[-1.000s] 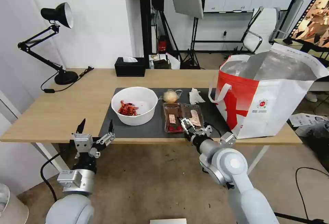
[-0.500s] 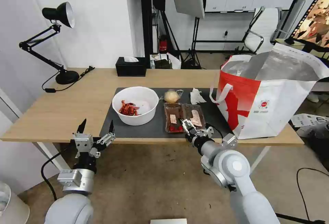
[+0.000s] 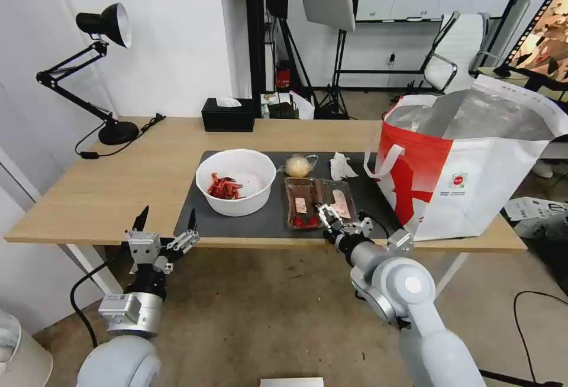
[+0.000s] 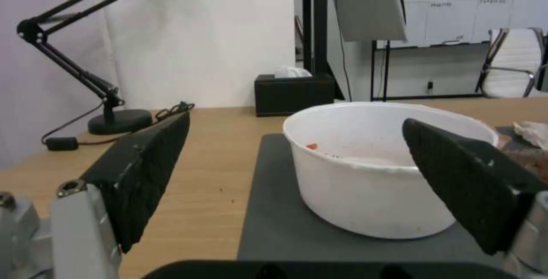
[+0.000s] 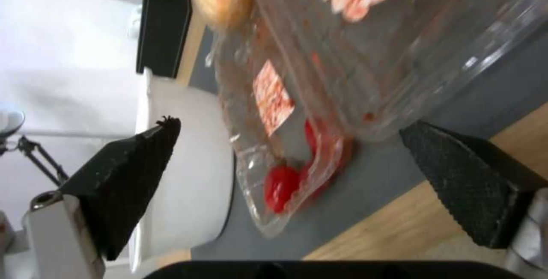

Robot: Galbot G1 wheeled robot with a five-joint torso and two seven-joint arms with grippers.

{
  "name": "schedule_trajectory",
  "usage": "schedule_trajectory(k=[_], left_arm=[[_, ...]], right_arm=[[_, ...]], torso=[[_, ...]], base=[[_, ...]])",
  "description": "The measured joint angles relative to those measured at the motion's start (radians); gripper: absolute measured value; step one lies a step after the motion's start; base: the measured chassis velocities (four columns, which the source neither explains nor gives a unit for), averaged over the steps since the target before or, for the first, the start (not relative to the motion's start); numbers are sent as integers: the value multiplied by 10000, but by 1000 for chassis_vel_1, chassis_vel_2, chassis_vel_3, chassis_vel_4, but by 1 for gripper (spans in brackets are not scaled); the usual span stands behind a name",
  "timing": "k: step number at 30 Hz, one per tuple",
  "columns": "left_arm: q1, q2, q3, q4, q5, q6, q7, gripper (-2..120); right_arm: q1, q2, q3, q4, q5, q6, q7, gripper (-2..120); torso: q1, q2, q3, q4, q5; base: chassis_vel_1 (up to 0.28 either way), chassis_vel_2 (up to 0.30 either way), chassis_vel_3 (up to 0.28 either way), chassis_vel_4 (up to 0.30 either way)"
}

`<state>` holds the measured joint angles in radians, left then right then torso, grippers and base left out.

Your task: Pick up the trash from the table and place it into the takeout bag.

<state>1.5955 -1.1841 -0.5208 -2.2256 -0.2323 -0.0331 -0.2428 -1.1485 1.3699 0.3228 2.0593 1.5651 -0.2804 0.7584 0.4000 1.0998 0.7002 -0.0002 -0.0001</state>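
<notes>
Tray: the clear hinged tray (image 3: 319,202) lies open on the dark mat (image 3: 236,224) near the front edge of the surface (image 3: 118,186), right of the bowl. You should expect it to be very light, thin and springy, likely to buckle or slide if squeezed in the middle. Red scraps sit in its near corner, so keep it level.
Where to hold: take the near rim or the ridge where the two halves meet; that looks like the stiffest part within reach.
Right claw: your right claw (image 3: 332,216) is at the tray's near edge, jaws spread wide with nothing held; in the right wrist view the tray (image 5: 320,99) lies between the two pads.
Bowl: the white bowl (image 3: 235,181) with red shells is rigid and smooth-walled. You would grip its rim, not its rounded side.
Wrapped lump: the yellowish lump (image 3: 297,166) in clear wrap sits just behind the tray; probably soft, with slippery film.
Tissue: the crumpled tissue (image 3: 341,167) lies to its right, near the bag; it looks almost weightless and would crush on contact.
Bag: the white-and-red bag (image 3: 467,168) stands open on the right end, foil lining showing.
Left claw: your left claw (image 3: 165,221) is held above table height at the front edge, wide open and empty, facing the bowl (image 4: 388,167).
</notes>
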Motion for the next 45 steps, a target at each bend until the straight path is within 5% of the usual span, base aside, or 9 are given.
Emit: schedule_trajectory(k=[12, 25, 38, 45], left_arm=[[46, -67, 22, 0, 10, -97, -1, 100], [199, -245, 3, -20, 106, -208, 4, 100], [236, -312, -114, -53, 155, -224, 4, 100], [189, -226, -188, -100, 35, -229, 1, 100]], right_arm=[[-172, -213, 69, 244, -990, 346, -774, 100], [265, -974, -378, 234, -2309, 214, -3690, 100], [2515, -496, -1609, -1788, -305, -981, -1855, 100], [3110, -1117, -1619, -1540, -654, -420, -2644, 100]], torso=[[3, -2, 2, -4, 1], [2, 0, -1, 0, 0], [1, 1, -1, 3, 0], [0, 2, -1, 2, 1]], base=[[0, 0, 0, 0], [0, 0, 0, 0], [0, 0, 0, 0], [0, 0, 0, 0]])
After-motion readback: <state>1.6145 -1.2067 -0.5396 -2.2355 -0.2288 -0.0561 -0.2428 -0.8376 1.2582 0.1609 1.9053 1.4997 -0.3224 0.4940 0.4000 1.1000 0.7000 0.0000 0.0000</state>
